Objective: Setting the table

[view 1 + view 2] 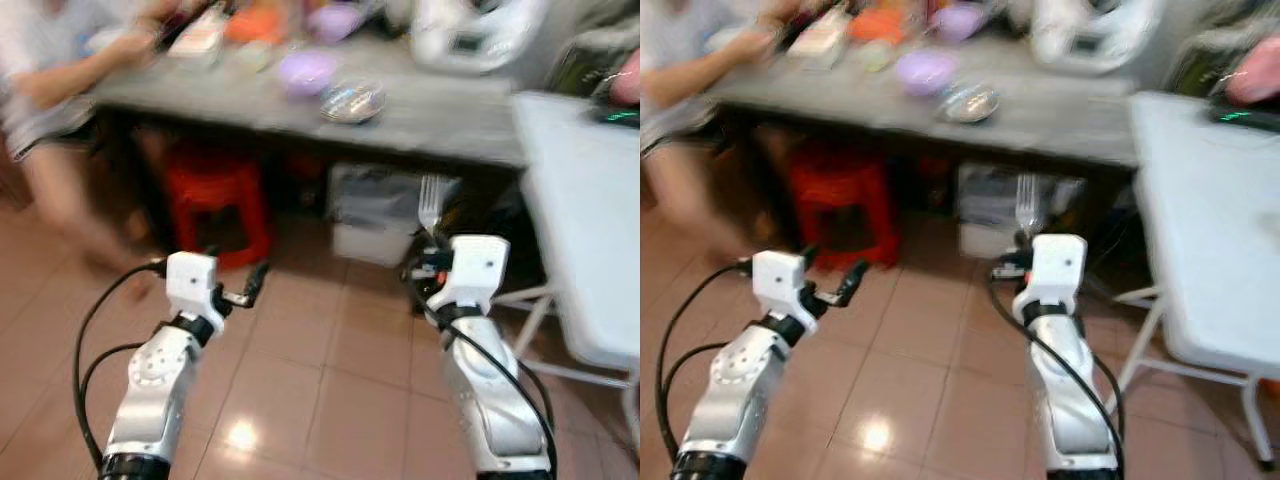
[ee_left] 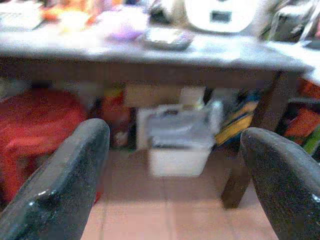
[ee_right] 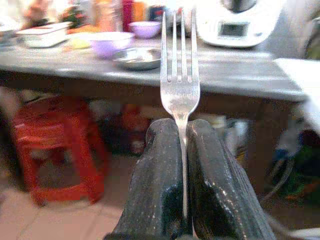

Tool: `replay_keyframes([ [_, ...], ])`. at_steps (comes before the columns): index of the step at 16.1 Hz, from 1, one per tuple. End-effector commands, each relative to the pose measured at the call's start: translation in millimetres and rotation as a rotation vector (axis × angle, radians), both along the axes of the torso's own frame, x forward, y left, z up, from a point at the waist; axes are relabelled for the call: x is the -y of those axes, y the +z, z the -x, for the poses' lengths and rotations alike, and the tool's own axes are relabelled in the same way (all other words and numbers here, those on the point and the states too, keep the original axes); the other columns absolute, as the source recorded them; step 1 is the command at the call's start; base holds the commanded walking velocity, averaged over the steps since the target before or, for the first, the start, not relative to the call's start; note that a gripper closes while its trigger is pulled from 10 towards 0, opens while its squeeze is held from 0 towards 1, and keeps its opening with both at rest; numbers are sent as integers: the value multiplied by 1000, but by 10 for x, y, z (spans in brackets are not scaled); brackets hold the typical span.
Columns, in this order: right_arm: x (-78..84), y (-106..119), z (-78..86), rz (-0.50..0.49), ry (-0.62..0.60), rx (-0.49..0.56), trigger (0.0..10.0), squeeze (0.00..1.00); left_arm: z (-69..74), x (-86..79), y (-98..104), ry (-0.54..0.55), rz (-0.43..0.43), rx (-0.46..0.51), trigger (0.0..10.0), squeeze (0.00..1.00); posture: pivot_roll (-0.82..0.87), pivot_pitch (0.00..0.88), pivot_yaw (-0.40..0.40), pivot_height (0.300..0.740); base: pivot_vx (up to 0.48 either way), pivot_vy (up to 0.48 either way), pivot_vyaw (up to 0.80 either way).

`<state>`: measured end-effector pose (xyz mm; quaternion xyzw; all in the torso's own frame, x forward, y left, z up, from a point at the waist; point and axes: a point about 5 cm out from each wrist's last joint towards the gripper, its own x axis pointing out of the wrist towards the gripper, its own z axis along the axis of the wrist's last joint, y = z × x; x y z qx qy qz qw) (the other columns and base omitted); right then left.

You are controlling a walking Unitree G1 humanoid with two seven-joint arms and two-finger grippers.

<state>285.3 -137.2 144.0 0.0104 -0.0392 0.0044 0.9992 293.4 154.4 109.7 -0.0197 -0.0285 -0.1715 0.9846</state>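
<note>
Fork (image 3: 180, 85) sits pinched by its handle in the right gripper (image 3: 182, 150), tines up, probably to keep it steady in transit. It's short of the grey counter (image 1: 430, 115), which carries a steel dish (image 1: 352, 101) and purple bowl (image 1: 305, 72). Left gripper (image 2: 175, 165) is wide apart, empty. Red stool (image 1: 215, 200) and white bin (image 1: 375, 225) under the counter, person (image 1: 50, 90) seated at its far-left end; white folding table (image 1: 585, 220) crowds the counter's right end.

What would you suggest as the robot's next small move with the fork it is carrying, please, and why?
Probably keep walking toward the long grey table before lifting anything. The right gripper is shut on the silver metal fork, tines upright, so the grasp looks settled. But the table, with its shallow steel dish and lilac bowl, lies ahead across tiled floor. The left gripper is open and holds nothing.
</note>
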Motion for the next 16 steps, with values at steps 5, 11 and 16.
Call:
replay_keyframes([
  [5, 103, 25, 21, 5, -39, 15, 10000, 0, 0, 100, 10, -38, 9, 4, 10000, 0, -28, 43, -21, 740, 371, 0, 0],
  [11, 101, 11, 20, 4, -38, 11, 10000, 0, -1, 111, 8, -45, 8, 3, 10000, 0, -26, 42, -20, 740, 362, 0, 0],
  [16, 91, 5, 15, 3, -35, 11, 10000, 0, -7, 121, 21, -50, 5, 7, 10000, 0, -22, 40, -19, 740, 359, 0, 0],
])
